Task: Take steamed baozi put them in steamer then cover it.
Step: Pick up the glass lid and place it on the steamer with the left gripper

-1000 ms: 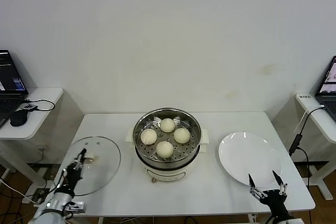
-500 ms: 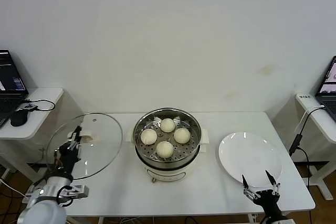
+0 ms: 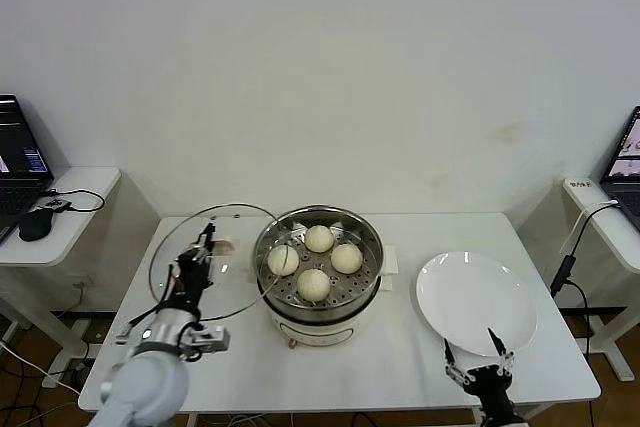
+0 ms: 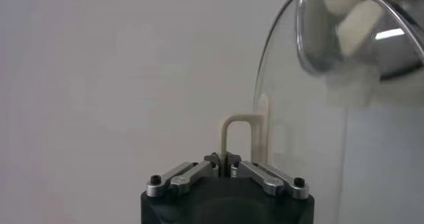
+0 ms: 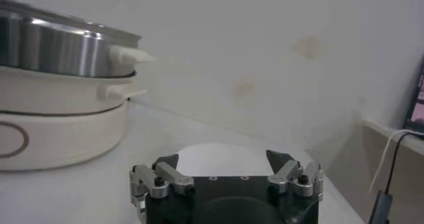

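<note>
From the head view, you have the steamer [image 3: 318,277] at the middle of the white table [image 3: 400,367], uncovered, with all four steamed baozi [image 3: 315,263] sitting on its perforated tray. Your left gripper [image 3: 197,257] is raised above the table just to the left of the pot, its jaws pinching the cream-white handle of the cover [image 3: 215,262]. The glass lid hangs tilted in the air, and its right edge overlaps the steamer's left rim in this view; you cannot tell whether they touch. Your right gripper [image 3: 478,367] is drifting slowly left above the near edge of the table, jaws spread wide, just in front of the white plate [image 3: 475,302], which lies to the right of the steamer and apart from it.

In the left wrist view, your left gripper [image 4: 225,160] has its jaws pressed together on the thin handle of the cover [image 4: 331,112], and the glass disc stands edge-up beside them, with the steamer [image 4: 358,26] showing through the glass.

In the right wrist view, your right gripper [image 5: 224,160] holds nothing, jaws well apart. The plate [image 5: 225,158] lies just beyond them, and the steamer [image 5: 63,99] stands off to one side on the table.
</note>
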You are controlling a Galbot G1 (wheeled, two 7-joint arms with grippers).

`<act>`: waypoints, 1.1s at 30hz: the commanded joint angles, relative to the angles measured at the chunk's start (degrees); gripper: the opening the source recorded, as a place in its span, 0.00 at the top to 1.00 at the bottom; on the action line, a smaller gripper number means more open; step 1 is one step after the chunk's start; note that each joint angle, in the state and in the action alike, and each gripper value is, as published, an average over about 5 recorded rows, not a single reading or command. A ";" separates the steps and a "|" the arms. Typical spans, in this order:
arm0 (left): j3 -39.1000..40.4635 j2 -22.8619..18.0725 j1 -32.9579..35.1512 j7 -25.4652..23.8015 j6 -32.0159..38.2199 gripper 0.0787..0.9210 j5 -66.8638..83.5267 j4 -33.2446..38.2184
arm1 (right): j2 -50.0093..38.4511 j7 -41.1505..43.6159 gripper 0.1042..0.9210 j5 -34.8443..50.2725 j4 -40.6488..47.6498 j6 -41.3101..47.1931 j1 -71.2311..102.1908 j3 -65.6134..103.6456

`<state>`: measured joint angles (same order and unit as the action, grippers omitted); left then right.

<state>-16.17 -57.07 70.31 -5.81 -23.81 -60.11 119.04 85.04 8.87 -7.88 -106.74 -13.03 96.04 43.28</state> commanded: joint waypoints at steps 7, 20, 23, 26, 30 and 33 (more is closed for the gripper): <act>15.95 -15.29 -15.08 -10.85 -7.29 0.94 -17.23 -6.84 | 2.31 -2.41 0.12 -8.05 1.78 -1.01 -0.99 -1.36; 19.65 -19.04 -16.44 -10.75 -6.55 0.94 -20.64 -10.13 | 2.61 -2.39 0.12 -8.63 2.25 -1.45 -0.74 -1.64; 20.13 -19.48 -16.28 -10.48 -6.40 0.94 -20.87 -10.34 | 2.69 -2.39 0.12 -8.78 2.25 -1.47 -0.63 -1.74; 20.57 -19.72 -16.34 -10.19 -6.24 0.94 -20.97 -10.68 | 2.80 -2.38 0.12 -8.87 2.15 -1.46 -0.50 -1.95; 20.76 -19.94 -16.28 -9.75 -5.88 0.94 -21.07 -11.52 | 2.83 -2.36 0.12 -8.93 2.14 -1.54 -0.34 -2.08; 20.82 -20.21 -15.95 -9.51 -5.64 0.94 -21.13 -11.99 | 2.79 -2.34 0.12 -8.97 2.07 -1.63 -0.16 -2.09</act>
<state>3.19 -75.74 55.00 -15.14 -29.38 -79.85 108.33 87.73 6.65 -16.43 -104.63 -14.54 95.79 41.30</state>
